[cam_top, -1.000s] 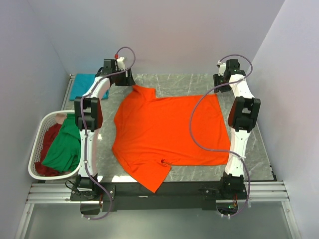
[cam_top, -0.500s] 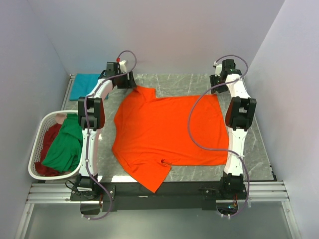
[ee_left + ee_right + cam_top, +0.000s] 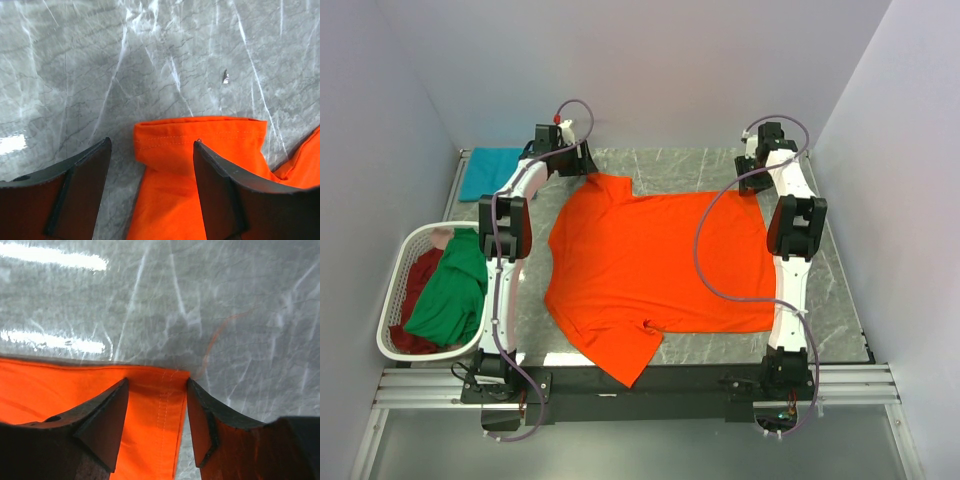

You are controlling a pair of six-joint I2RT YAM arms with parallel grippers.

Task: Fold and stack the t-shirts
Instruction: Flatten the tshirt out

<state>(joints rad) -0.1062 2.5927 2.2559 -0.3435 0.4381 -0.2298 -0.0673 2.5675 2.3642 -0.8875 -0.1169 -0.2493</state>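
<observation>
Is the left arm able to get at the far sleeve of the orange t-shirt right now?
Probably yes. The left fingers stand open astride the hem corner of the orange t-shirt's far sleeve, which lies flat on the marble table with nothing covering it.

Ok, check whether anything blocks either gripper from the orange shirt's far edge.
Nothing visible does. The left gripper holds its open jaws right over the sleeve end of the orange t-shirt, and the right gripper is over its far hem corner. Only bare table lies around them.
</observation>
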